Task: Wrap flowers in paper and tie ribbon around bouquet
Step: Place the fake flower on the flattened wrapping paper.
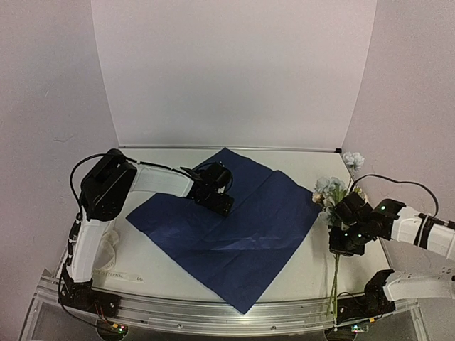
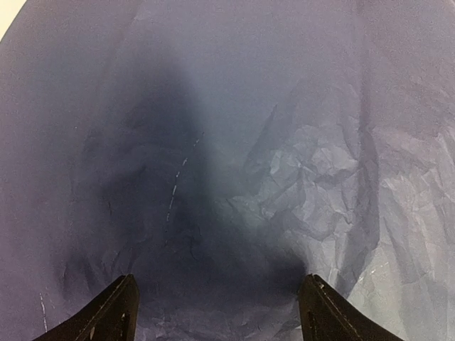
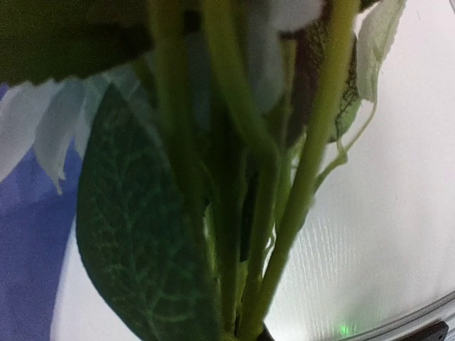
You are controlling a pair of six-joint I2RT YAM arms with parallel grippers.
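The paper (image 1: 231,224) lies spread flat mid-table, dark blue and creased, one corner pointing at the front rail. My left gripper (image 1: 222,203) hovers low over its back part, open, and the left wrist view shows only wrinkled paper (image 2: 234,156) between the fingers (image 2: 117,312). At the right edge of the sheet my right gripper (image 1: 337,241) is shut on the flowers (image 1: 330,190), just below the pale blooms. Their thin stems (image 1: 334,280) trail toward the front rail. Green stems (image 3: 313,156) and a veined leaf (image 3: 135,241) fill the right wrist view. The ribbon (image 1: 117,274) lies at the front left, off the paper.
The bouquet's tallest pale bloom (image 1: 353,160) sits at the back right near the wall. A metal rail (image 1: 213,316) runs along the table's near edge. White walls close in the back and both sides. The left arm (image 1: 106,185) reaches over the paper's back part.
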